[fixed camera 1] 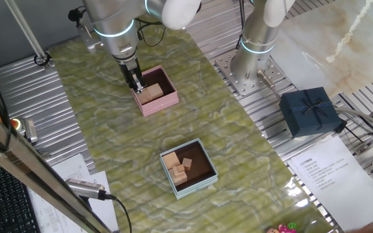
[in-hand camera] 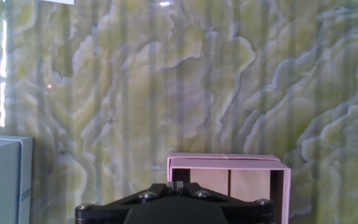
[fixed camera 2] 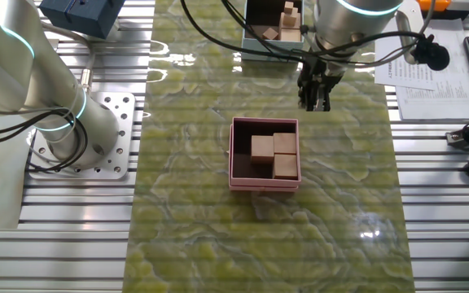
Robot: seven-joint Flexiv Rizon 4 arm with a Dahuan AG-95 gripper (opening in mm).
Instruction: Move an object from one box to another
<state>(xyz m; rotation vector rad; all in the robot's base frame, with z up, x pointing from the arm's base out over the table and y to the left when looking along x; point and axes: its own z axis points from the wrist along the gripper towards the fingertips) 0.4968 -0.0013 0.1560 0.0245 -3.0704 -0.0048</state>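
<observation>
The pink box holds three pale tan wooden cubes. In the other fixed view the cubes fill the middle and right of the pink box. My gripper hangs well above the table at the box's outer edge, beside the cubes and apart from them. Its fingers are together with nothing between them, as the other fixed view also shows. The hand view shows the gripper shut, with the pink box just beyond it. The light blue box holds pale tan wooden blocks.
A navy gift box with a bow sits on the metal table to the right. A second arm's base stands behind the mat. The light blue box shows at the left edge of the hand view. Papers and a keyboard lie off the mat.
</observation>
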